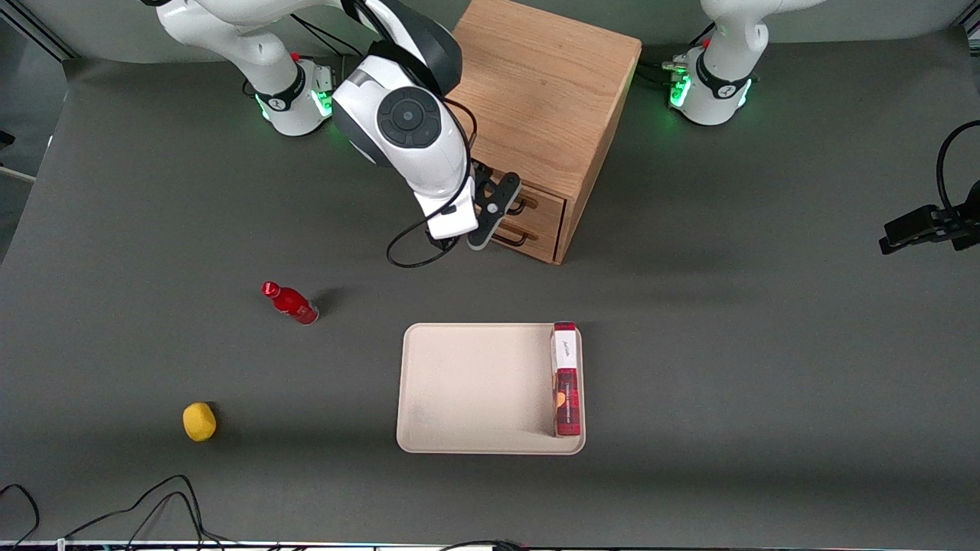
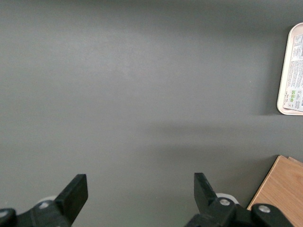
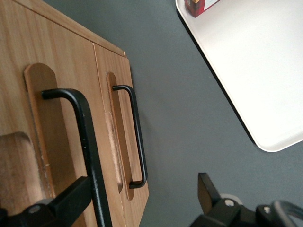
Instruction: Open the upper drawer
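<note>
— At the front of the wooden cabinet (image 1: 536,92), what is seen?
— The gripper (image 1: 490,210) is held with its fingers spread wide, one finger set against the black handle (image 3: 87,156) of the upper drawer (image 3: 42,123); nothing is clasped. The drawer is shown closed, above the lower drawer (image 3: 118,132)

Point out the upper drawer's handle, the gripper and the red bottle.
upper drawer handle (image 3: 90,142), right wrist view, on its black bar.
gripper (image 3: 142,201), right wrist view, midway between fingertips, at the handle.
red bottle (image 1: 292,304), front view, on its body.
</note>
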`<action>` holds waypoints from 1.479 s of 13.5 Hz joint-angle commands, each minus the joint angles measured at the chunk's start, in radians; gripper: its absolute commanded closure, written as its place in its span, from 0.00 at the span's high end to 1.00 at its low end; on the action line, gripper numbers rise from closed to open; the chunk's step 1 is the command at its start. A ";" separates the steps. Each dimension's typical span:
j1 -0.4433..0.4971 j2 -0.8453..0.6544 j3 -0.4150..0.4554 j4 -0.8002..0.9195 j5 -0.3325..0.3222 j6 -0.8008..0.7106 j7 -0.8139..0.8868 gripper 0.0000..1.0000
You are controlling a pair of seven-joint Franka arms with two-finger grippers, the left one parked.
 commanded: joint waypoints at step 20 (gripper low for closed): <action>-0.055 0.052 -0.010 0.016 -0.027 0.057 -0.043 1.00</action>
